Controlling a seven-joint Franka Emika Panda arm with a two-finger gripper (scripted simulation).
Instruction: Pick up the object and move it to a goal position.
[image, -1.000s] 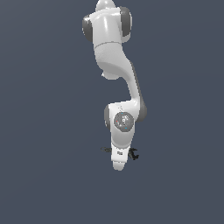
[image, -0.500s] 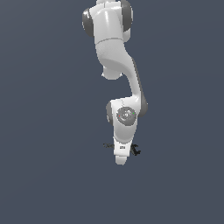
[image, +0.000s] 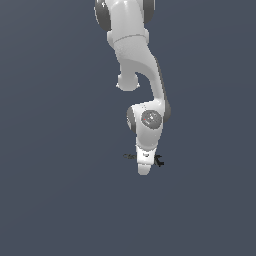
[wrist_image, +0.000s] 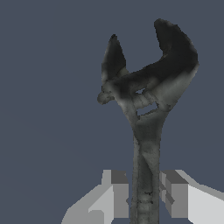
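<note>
Wrench (wrist_image: 146, 105): dark grey-black, mottled with paler grey patches on the head and handle, darkest at the fork tips. Pincer (wrist_image: 145, 197): fingers (wrist_image: 117, 192) mid grey on the faces, lighter grey-white on the outer bodies. Arm (image: 135, 55): glossy white, dark grey joint caps, small reddish mark on the wrist disc. Background: uniform slate blue-grey.

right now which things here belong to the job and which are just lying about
Belongs to the job:
- wrench, its handle between the fingers
- pincer, fingers either side of the handle

Lying about:
- nothing else visible, only the plain grey ground
</note>
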